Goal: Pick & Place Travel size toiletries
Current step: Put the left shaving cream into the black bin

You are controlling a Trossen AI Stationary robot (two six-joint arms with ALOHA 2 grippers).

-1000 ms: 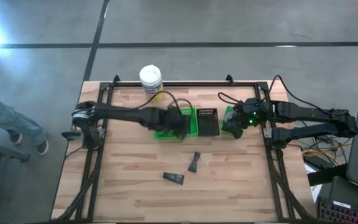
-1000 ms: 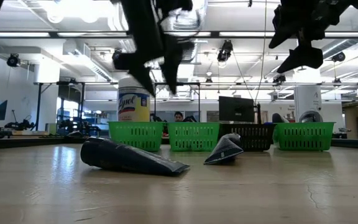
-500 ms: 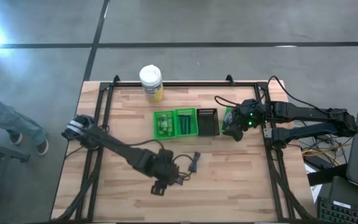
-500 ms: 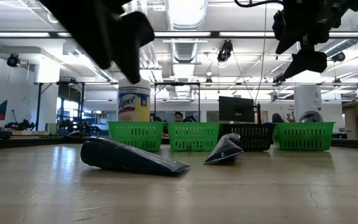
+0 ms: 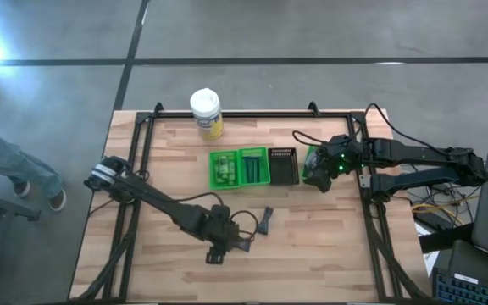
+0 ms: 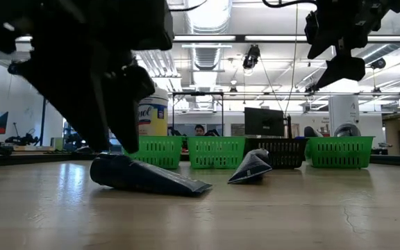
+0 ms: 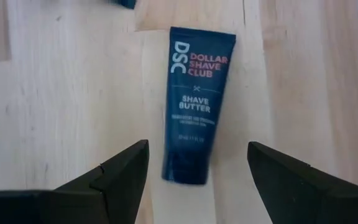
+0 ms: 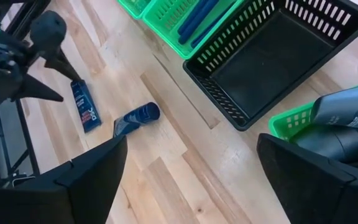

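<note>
You have bare wood all around the shave butter tube (image 7: 194,102); only the second tube (image 5: 265,220) lies near, to its right.

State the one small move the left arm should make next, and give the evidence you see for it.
Probably lower the left gripper straight down and shut it on the shave butter tube. In the left wrist view its jaws stand open, one on each side of the tube, which lies flat on the wooden table and is not yet held. The right gripper waits open over the baskets.
</note>
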